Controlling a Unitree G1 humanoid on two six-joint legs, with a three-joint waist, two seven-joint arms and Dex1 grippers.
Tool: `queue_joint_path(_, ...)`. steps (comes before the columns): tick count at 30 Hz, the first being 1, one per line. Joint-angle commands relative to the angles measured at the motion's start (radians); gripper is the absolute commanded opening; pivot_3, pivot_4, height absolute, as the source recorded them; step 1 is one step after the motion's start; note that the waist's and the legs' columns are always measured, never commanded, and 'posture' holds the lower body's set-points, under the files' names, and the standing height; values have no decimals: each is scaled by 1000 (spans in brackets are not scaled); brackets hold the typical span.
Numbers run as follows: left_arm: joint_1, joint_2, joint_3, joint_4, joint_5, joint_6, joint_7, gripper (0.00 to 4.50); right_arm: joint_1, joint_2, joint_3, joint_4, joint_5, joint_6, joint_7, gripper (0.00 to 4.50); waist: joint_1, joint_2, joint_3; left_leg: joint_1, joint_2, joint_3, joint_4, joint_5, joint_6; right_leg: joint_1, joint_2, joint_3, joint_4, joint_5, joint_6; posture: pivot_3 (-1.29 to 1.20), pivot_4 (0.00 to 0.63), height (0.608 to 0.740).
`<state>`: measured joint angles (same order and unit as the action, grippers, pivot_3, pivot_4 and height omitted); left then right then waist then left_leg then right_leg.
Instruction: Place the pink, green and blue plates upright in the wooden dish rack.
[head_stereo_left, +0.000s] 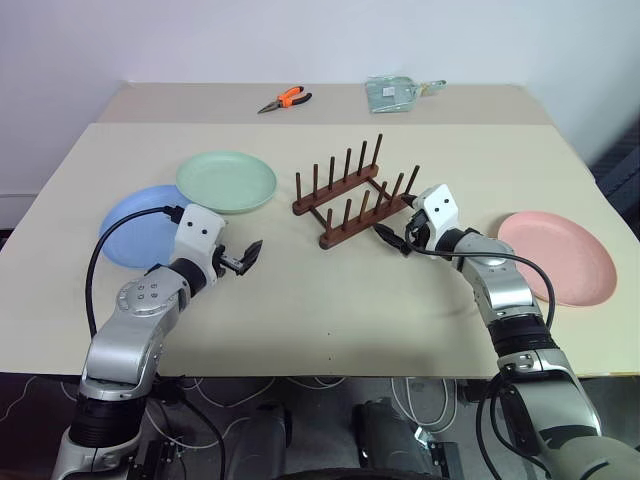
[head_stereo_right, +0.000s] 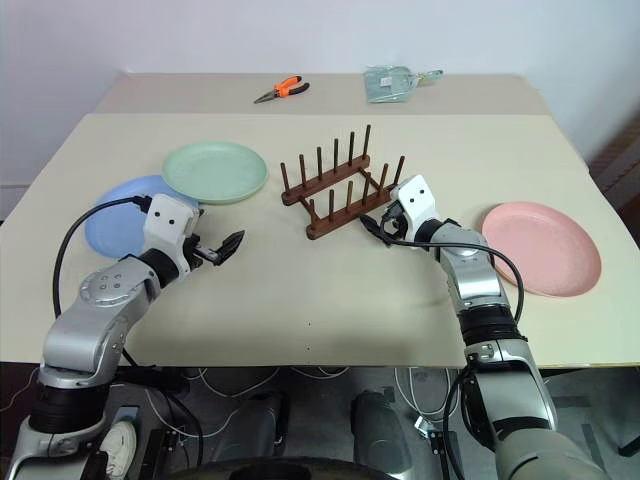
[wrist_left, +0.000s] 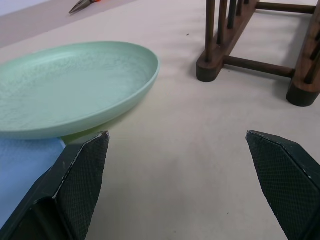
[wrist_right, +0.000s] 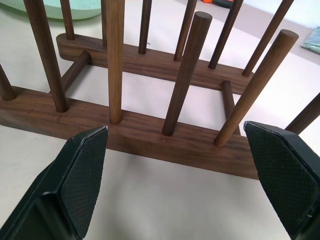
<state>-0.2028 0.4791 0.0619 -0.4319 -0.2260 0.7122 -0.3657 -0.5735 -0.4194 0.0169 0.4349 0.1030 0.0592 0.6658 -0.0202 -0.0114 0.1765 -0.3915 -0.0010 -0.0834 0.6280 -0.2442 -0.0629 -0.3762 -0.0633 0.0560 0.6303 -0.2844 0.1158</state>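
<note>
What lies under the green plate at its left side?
The green plate overlaps the rim of the blue plate, which lies flat on the table. How far the blue rim reaches beneath it is covered.

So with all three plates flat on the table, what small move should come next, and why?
Probably ease the open left gripper toward the green plate, the nearest rim ahead of its fingers. The wooden dish rack stands empty, and the open right gripper sits beside it.
</note>
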Motion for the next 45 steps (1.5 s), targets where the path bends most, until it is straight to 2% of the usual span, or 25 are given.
queue_joint_path(1, -17, 3, 11, -11, 8, -23, 3, 4500, -32, 0, -16, -10, 7, -19, -3, 4430, 0, 0, 0, 0, 0, 0, 0, 0, 0, 0, 0, 0, 0, 0, 0, 0, 150, 740)
queue_joint_path(20, 4, -13, 8, -20, 8, -23, 13, 4500, -27, -7, -15, -22, 8, -3, 7, 4430, 0, 0, 0, 0, 0, 0, 0, 0, 0, 0, 0, 0, 0, 0, 0, 0, 150, 740)
queue_joint_path(30, -19, 13, 19, 16, 9, -45, -9, 4500, -39, -16, -24, -8, 6, -6, -6, 4430, 0, 0, 0, 0, 0, 0, 0, 0, 0, 0, 0, 0, 0, 0, 0, 0, 150, 740)
queue_joint_path(45, 68, 15, 37, -60, 6, -20, 23, 4500, -22, -11, -7, -42, 12, 24, 35, 4430, 0, 0, 0, 0, 0, 0, 0, 0, 0, 0, 0, 0, 0, 0, 0, 0, 150, 740)
